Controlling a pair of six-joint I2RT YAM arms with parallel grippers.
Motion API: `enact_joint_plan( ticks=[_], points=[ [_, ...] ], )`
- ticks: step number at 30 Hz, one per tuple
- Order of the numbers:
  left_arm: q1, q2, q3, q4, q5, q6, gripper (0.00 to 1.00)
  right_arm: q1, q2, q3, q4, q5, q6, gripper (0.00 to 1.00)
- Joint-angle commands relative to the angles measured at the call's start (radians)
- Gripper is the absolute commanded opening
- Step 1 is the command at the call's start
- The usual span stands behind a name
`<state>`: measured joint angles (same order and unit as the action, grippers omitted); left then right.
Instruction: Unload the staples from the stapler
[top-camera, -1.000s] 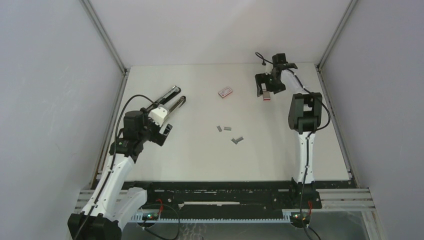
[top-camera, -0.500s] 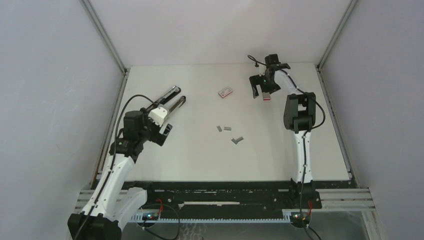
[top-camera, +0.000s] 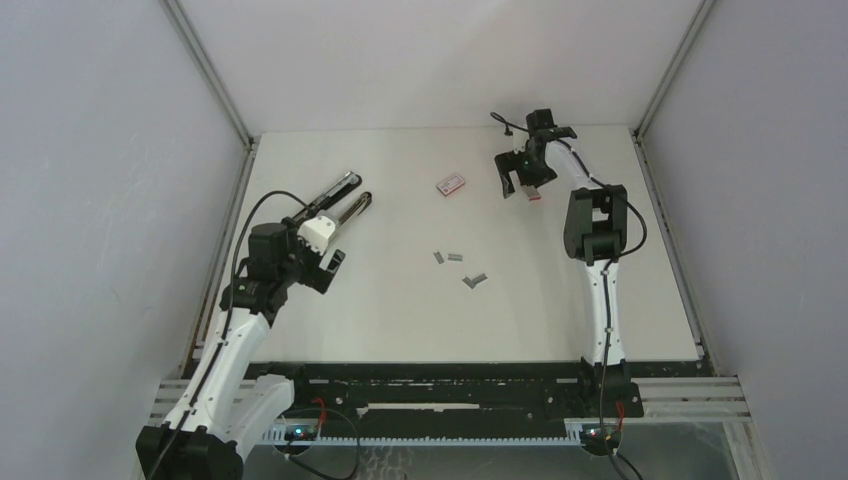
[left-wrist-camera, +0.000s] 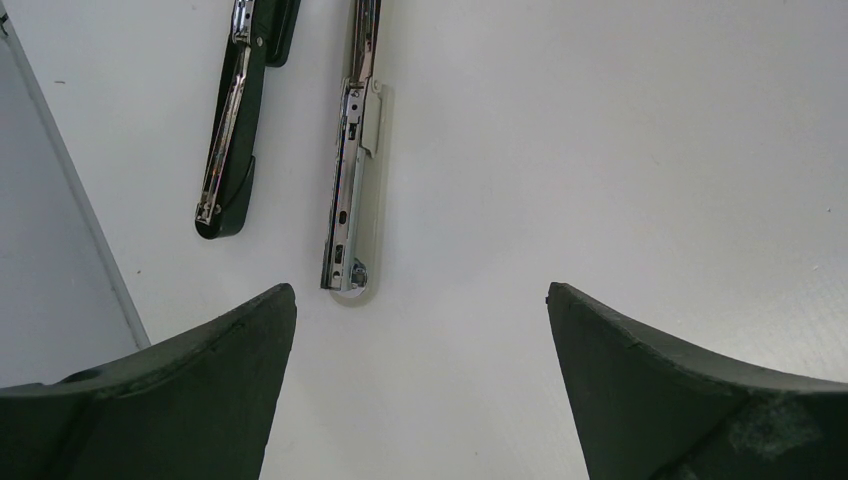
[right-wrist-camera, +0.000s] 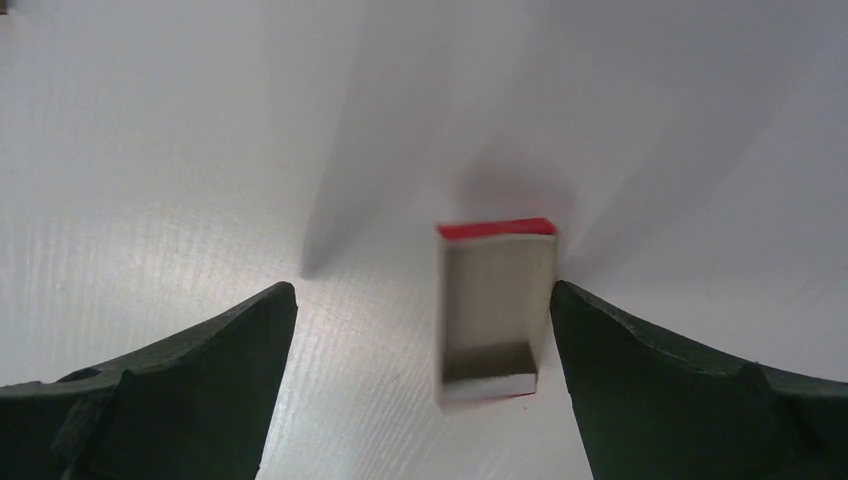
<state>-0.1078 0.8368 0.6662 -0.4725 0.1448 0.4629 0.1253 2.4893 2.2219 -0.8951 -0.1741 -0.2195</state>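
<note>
At the top edge, stapler cut off; left hand, right hand apart.

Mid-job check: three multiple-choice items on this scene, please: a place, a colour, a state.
1. Where does the stapler lie?
A) left side of the table
B) centre
C) under the right arm
2. What colour edges the small open tray below the right fingers?
A) blue
B) red
C) green
3. How is the stapler?
A) shut
B) swung open, bars apart
C) lifted
Answers:
1 A: overhead, it lies far left.
2 B: the right wrist view shows a red rim.
3 B: its two bars lie separated on the table.
</note>
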Motion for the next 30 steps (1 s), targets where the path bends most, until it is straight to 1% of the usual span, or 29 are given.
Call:
enact_joint_plan(
  ticks=[1,6,11,16,22,25,30],
  points=[
    [0.006,-0.009,-0.011,0.038,0.026,0.011,1.00,0.023,-0.041,0.005,0.009,-0.010,-0.020,0.97],
    [0.006,-0.011,-0.016,0.041,0.033,0.012,1.00,0.049,-0.127,-0.111,0.084,0.010,-0.057,0.96],
    [0.006,-0.011,-0.014,0.040,0.035,0.011,1.00,0.081,-0.160,-0.142,0.111,0.060,-0.089,0.96],
    [0.005,-0.015,-0.016,0.038,0.038,0.010,1.00,0.073,-0.151,-0.123,0.124,0.090,-0.055,0.97],
    [0.006,-0.012,-0.014,0.039,0.043,0.011,1.00,0.052,-0.098,-0.060,0.074,0.056,-0.039,0.98],
    [0.006,-0.010,-0.014,0.038,0.043,0.011,1.00,0.050,-0.084,-0.049,0.059,0.026,-0.074,0.96],
    [0.005,-0.007,-0.014,0.036,0.047,0.013,1.00,0.051,-0.068,-0.031,-0.003,-0.038,-0.195,0.92]
  ],
)
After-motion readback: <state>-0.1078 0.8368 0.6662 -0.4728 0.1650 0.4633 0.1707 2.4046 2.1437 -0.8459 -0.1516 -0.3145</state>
